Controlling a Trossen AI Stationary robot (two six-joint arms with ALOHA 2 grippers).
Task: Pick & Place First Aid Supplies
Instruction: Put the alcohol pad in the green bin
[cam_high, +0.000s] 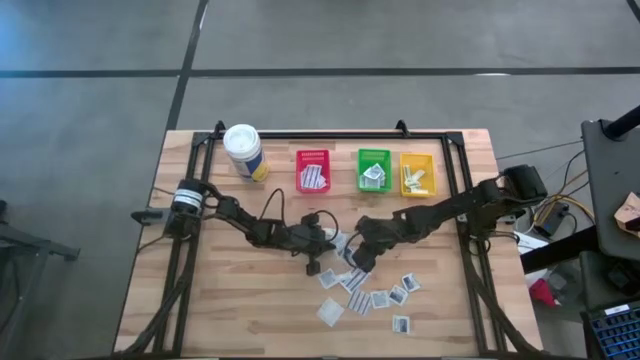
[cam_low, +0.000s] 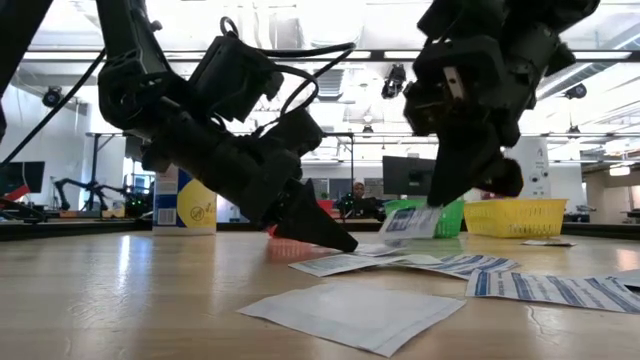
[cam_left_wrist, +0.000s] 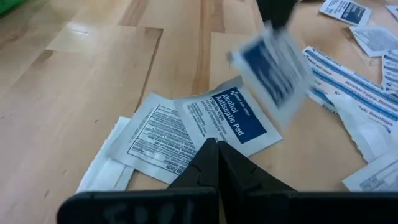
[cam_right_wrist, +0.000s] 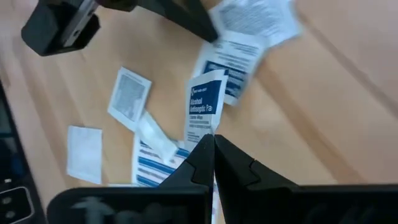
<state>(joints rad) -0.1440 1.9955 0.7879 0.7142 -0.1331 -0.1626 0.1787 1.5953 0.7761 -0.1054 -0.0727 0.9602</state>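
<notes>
Right gripper (cam_right_wrist: 213, 144) pinching a packet (cam_right_wrist: 205, 106) by its edge, could slip; left gripper (cam_left_wrist: 217, 149) pressed together near mid-table.

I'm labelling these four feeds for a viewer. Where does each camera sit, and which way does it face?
High: above the table, straight down; both arms, bins.
Low: table height, level across into the room; both arms come in from above.
Left wrist: on the left arm, down past the shut left gripper at packets.
Right wrist: on the right arm, past the right gripper, shut on a blue-print packet.
Shared: that held packet also shows in the left wrist view.
</notes>
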